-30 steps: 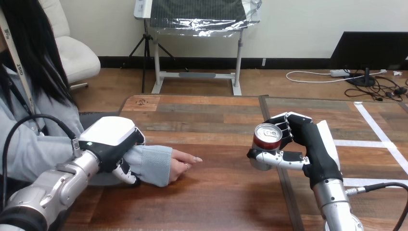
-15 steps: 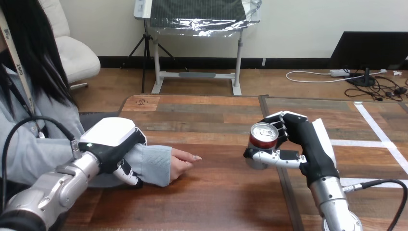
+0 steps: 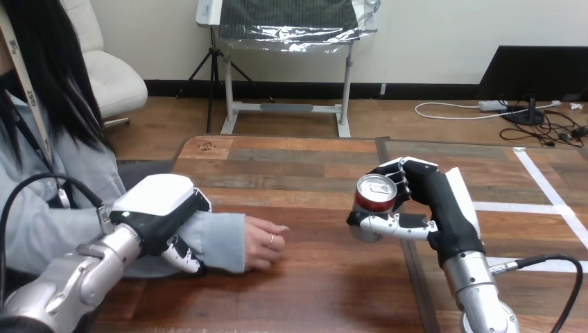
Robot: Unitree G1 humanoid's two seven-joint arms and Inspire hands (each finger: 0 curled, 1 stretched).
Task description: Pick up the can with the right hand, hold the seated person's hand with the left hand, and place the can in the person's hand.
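You have the can (image 3: 375, 198) gripped in your right hand (image 3: 435, 205). Your left hand (image 3: 159, 210) lies on the person's wrist (image 3: 220, 239), fingers apparently curled round it. The person's hand (image 3: 263, 243), well left of your right hand, has yet to receive the can.

Head camera, facing forward, down across table (image 3: 312, 291)

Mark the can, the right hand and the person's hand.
can (image 3: 372, 200), head view, on its red side.
right hand (image 3: 441, 205), head view, on its black palm.
person's hand (image 3: 258, 243), head view, on its back.
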